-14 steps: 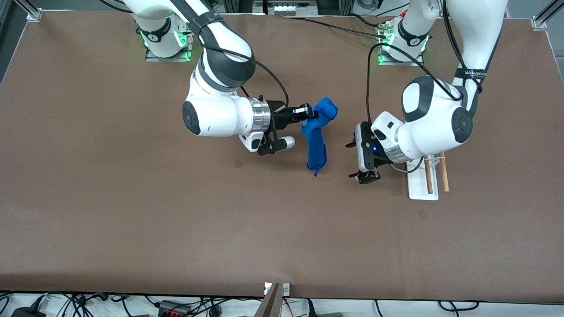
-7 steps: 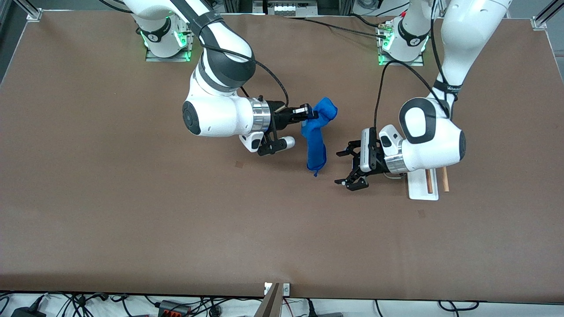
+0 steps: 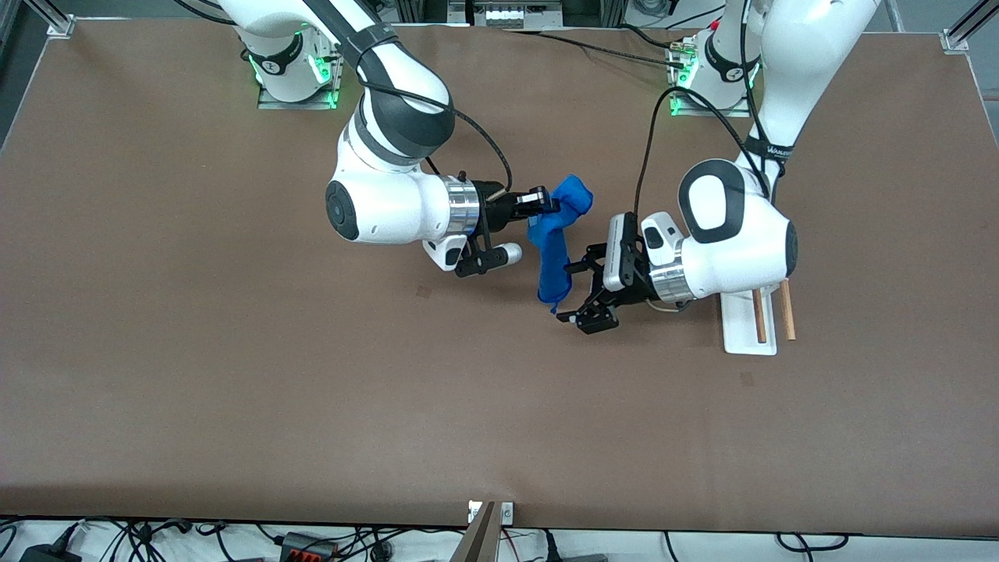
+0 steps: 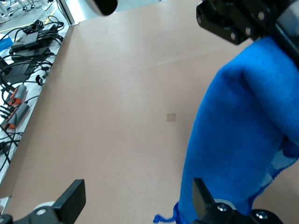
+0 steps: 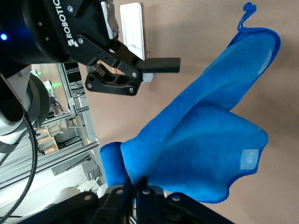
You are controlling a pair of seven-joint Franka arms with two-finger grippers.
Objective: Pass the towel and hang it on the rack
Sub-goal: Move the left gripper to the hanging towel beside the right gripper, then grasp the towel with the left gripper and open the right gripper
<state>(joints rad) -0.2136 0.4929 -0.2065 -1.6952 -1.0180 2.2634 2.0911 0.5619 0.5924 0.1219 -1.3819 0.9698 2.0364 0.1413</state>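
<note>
The blue towel (image 3: 556,250) hangs above the middle of the table, pinched at its upper part by my right gripper (image 3: 546,204), which is shut on it. In the right wrist view the towel (image 5: 201,140) droops from my right gripper (image 5: 140,186). My left gripper (image 3: 576,293) is open beside the towel's lower end, one finger close against the cloth. In the left wrist view the towel (image 4: 243,130) hangs beside one finger of my left gripper (image 4: 138,196). The rack (image 3: 753,328), a white base with two wooden rods, stands under my left arm's wrist, toward the left arm's end.
The brown table (image 3: 234,375) is bare around both arms. The rack's white base also shows in the right wrist view (image 5: 133,28), past my left gripper (image 5: 117,60). Cables lie off the table's edge (image 4: 23,60).
My left arm has swung from beside the rack toward the hanging towel, its open gripper now at the towel's lower end. My right gripper holds the towel almost still.
</note>
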